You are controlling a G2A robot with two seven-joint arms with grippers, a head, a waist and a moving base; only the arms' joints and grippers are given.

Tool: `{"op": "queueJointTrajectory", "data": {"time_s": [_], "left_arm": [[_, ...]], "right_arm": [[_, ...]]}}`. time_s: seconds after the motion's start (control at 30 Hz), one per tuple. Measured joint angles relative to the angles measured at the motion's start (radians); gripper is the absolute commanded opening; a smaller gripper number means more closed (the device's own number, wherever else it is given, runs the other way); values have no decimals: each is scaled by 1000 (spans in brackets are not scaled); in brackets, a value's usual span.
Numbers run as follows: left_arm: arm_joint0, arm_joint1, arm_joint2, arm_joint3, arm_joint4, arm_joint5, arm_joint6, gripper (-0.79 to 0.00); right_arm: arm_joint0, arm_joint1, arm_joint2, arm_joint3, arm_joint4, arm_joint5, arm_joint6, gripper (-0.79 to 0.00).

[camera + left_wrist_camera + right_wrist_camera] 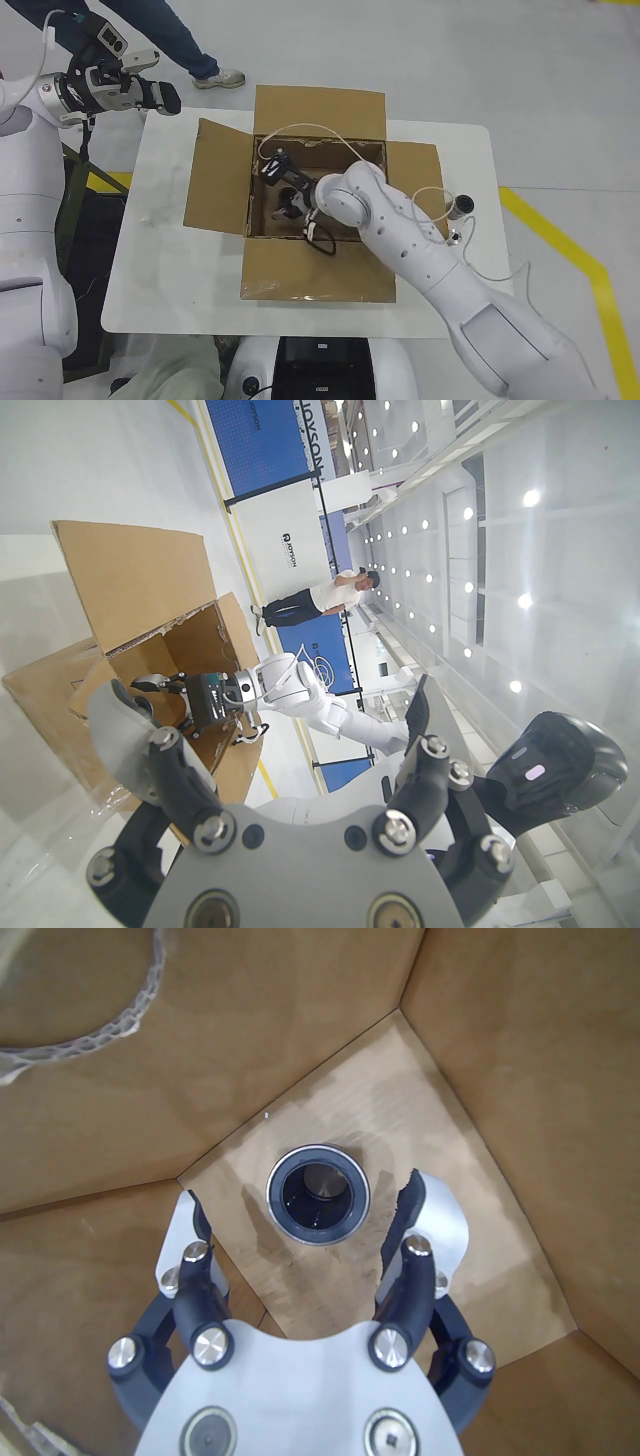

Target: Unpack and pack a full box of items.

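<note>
Box (315,270): right end effector (302,1200) wide open, empty, above upright cylinder (318,1193); an off-centre close could topple it. Left end effector (265,700) open, empty.

This looks like a large industrial test hall, with a high white ceiling (500,550) carrying rows of round lights (531,497), a pale floor (540,80) marked with yellow lines (560,237), and blue partition panels (270,445).

**Top view: open box on desk, right arm inside**
The cardboard box (315,270) sits mid-desk (160,280) with all four flaps folded outward. The right claw (280,190) is down inside the box, near its left wall. A small dark cylinder (460,207) rests on the desk just right of the box. The left claw (163,97) hovers at the desk's far-left corner.
</note>
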Motion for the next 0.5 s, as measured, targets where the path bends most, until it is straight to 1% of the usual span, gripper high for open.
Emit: {"op": "queueJointTrajectory", "data": {"time_s": [0.07, 0.13, 0.2, 0.23, 0.27, 0.33, 0.37, 0.4, 0.43, 0.5], "left_arm": [[0, 0, 0, 0, 0, 0, 0, 0], [0, 0, 0, 0, 0, 0, 0, 0], [0, 0, 0, 0, 0, 0, 0, 0], [0, 0, 0, 0, 0, 0, 0, 0], [0, 0, 0, 0, 0, 0, 0, 0], [0, 0, 0, 0, 0, 0, 0, 0], [0, 0, 0, 0, 0, 0, 0, 0], [0, 0, 0, 0, 0, 0, 0, 0], [0, 0, 0, 0, 0, 0, 0, 0], [0, 0, 0, 0, 0, 0, 0, 0]], "right_arm": [[15, -10, -12, 34, 9, 1, -7, -80], [28, -19, -21, 61, 18, -1, -15, -117], [41, -28, -31, 90, 28, -5, -23, -252], [47, -32, -35, 101, 31, -6, -26, -376], [53, -37, -40, 114, 34, -7, -26, -434], [60, -44, -49, 126, 36, -7, -23, -606], [63, -47, -54, 130, 34, -3, -18, -677], [65, -49, -57, 130, 32, 0, -14, -773], [65, -51, -59, 128, 30, 4, -11, -785], [63, -51, -58, 119, 25, 12, -5, -785]]}}
